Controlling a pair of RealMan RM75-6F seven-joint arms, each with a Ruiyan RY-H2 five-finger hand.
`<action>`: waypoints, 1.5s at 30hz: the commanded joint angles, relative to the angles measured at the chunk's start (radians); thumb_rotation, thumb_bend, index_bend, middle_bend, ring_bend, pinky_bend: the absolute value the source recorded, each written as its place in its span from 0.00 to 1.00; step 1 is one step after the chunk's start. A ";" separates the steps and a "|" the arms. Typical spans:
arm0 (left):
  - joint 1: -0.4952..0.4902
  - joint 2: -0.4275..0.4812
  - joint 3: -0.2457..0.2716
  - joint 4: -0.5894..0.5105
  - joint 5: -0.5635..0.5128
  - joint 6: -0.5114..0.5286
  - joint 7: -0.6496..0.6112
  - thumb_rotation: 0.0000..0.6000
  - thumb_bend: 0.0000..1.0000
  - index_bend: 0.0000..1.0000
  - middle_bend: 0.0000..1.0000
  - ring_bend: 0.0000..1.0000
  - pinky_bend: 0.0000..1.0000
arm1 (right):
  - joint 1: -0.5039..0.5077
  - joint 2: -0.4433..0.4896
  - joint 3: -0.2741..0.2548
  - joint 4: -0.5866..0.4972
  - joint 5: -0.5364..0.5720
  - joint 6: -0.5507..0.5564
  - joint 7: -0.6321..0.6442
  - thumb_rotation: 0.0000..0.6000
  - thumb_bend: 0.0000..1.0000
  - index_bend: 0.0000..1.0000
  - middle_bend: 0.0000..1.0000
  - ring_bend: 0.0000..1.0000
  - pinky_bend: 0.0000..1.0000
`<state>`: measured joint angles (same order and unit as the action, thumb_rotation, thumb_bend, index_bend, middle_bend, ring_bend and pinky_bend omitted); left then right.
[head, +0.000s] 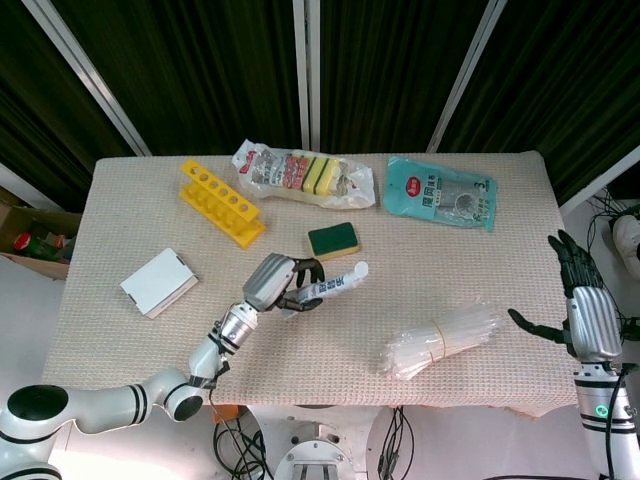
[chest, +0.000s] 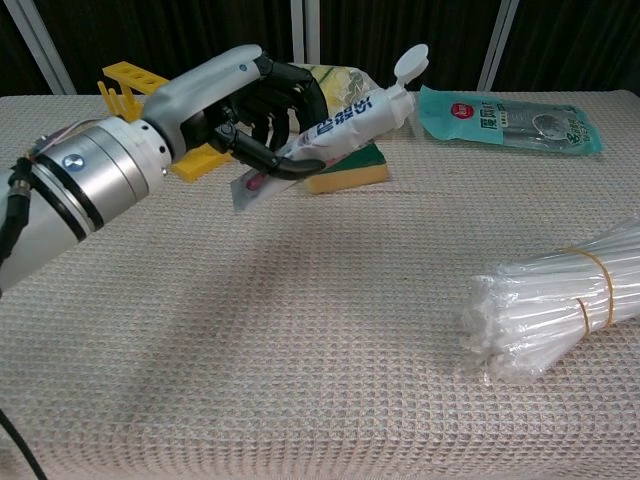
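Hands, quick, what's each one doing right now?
Left hand: holding the toothpaste tube lifted off the table.
Right hand: open, holding nothing, past the table's right edge.
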<state>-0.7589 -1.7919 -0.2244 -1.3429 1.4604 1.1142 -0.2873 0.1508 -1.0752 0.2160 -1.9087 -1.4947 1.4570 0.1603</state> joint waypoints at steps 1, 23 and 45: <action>-0.022 -0.042 -0.034 0.006 -0.027 0.012 0.062 1.00 0.42 0.80 0.87 0.75 0.80 | 0.111 0.012 0.061 -0.105 -0.070 -0.076 0.010 0.96 0.00 0.00 0.00 0.00 0.00; -0.101 -0.148 -0.132 0.036 -0.091 0.058 0.243 1.00 0.42 0.80 0.88 0.75 0.80 | 0.605 -0.255 0.262 -0.077 0.430 -0.501 -0.112 0.42 0.00 0.00 0.00 0.00 0.00; -0.079 -0.132 -0.121 0.029 -0.060 0.126 0.162 1.00 0.42 0.80 0.88 0.76 0.80 | 0.617 -0.283 0.212 0.029 0.436 -0.472 -0.025 0.41 0.00 0.00 0.00 0.00 0.00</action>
<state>-0.8381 -1.9245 -0.3456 -1.3144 1.4003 1.2403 -0.1254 0.7701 -1.3602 0.4304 -1.8823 -1.0599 0.9845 0.1333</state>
